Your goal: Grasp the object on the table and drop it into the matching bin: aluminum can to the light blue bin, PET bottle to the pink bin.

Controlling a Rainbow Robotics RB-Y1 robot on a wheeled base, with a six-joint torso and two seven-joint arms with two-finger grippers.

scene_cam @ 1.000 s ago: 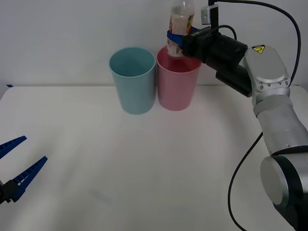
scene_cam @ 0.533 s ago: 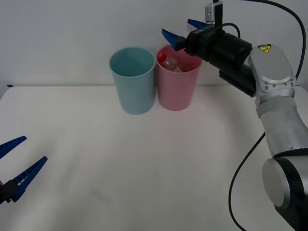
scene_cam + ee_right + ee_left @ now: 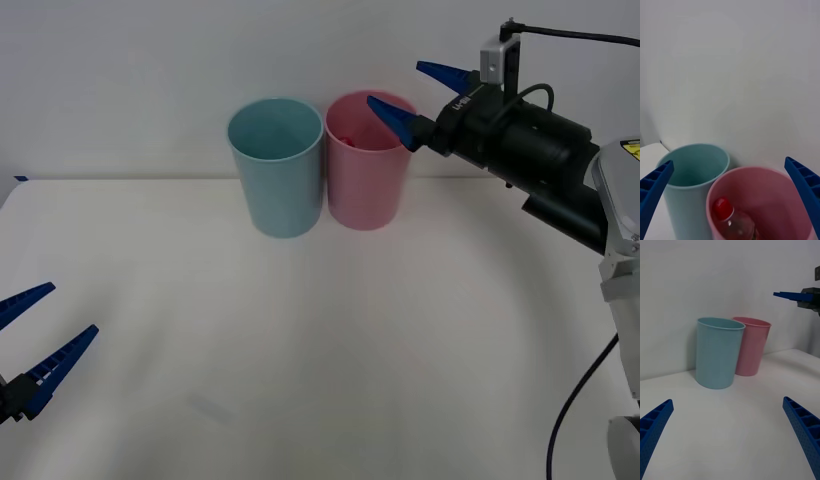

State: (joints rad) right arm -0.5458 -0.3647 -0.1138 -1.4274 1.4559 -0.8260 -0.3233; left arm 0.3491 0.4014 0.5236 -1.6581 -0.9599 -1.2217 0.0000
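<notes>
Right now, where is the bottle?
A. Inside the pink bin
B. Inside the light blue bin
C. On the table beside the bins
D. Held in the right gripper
A: the right wrist view shows the bottle, red cap up, lying inside the pink bin, while the right gripper hangs open above that bin's rim.

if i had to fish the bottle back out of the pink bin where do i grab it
Probably by the red cap, coming straight down through the rim. The PET bottle lies tilted inside the pink bin, cap uppermost near the wall, and the tall walls block any side approach.
</notes>
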